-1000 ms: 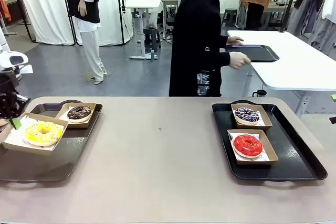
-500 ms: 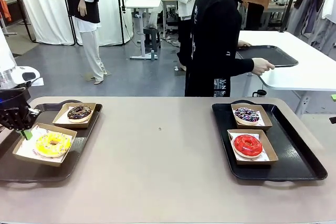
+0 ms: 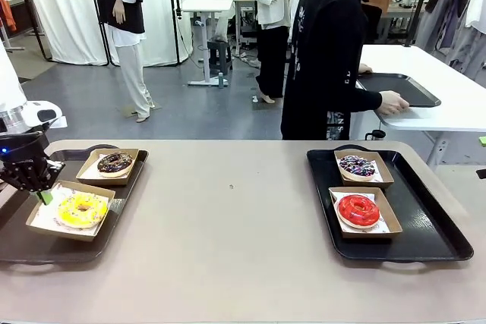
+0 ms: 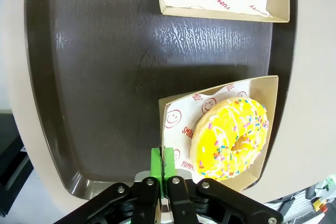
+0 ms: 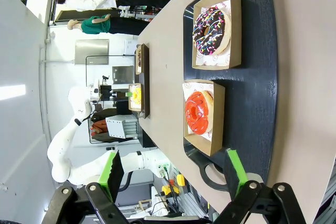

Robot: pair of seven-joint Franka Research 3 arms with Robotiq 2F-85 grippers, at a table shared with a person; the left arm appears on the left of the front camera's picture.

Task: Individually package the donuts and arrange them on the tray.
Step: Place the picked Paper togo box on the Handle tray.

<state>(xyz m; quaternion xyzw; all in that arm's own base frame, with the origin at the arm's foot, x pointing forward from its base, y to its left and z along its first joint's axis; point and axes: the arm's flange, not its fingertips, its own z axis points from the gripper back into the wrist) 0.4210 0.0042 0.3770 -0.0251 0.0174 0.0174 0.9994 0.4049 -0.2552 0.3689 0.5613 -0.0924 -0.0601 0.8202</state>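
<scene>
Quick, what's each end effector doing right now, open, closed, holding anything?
Left end effector: closed on the edge of the yellow donut's box.
Right end effector: open, holding nothing.

Your left pincer (image 4: 163,162) is all black linkage with silver screw heads at the joints and bright green pads on the tips. In the front view it hangs off a white wrist with a small blue light on the black body. Your right pincer (image 5: 172,174) is the same build, black with long green pads. The person (image 3: 330,51) wears a black long-sleeved top.
</scene>
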